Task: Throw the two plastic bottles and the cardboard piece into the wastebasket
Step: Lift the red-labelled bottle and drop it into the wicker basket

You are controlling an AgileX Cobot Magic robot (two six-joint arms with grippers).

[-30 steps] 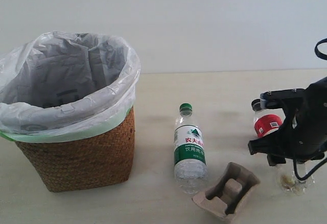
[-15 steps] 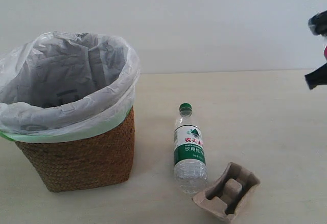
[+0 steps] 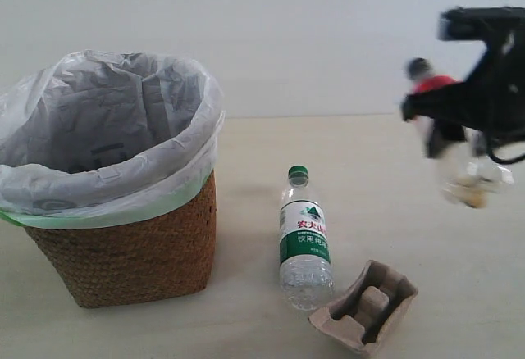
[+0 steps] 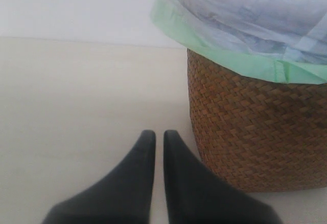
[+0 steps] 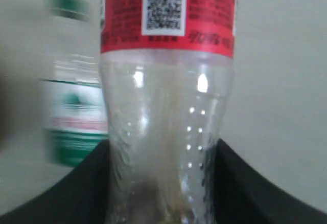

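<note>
Exterior: right gripper (image 3: 449, 134) holds the red-label bottle (image 3: 433, 86) in the air at right; green-cap bottle (image 3: 304, 240) lies on the table (image 3: 385, 187) between wicker wastebasket (image 3: 131, 252) and pulp cardboard tray (image 3: 365, 306).
Left wrist: left gripper (image 4: 159, 142) fingers nearly together, empty, near the wastebasket.
Right wrist: fingers clamp the red-label bottle's clear body.

Lifted the red-label bottle (image 3: 433, 86) off the table (image 3: 369, 150) in the right gripper (image 3: 447, 129), carried it up and nearly out past the exterior view's right edge, then brought it back into view, high above the table's far right side, blurred mid-swing.
</note>
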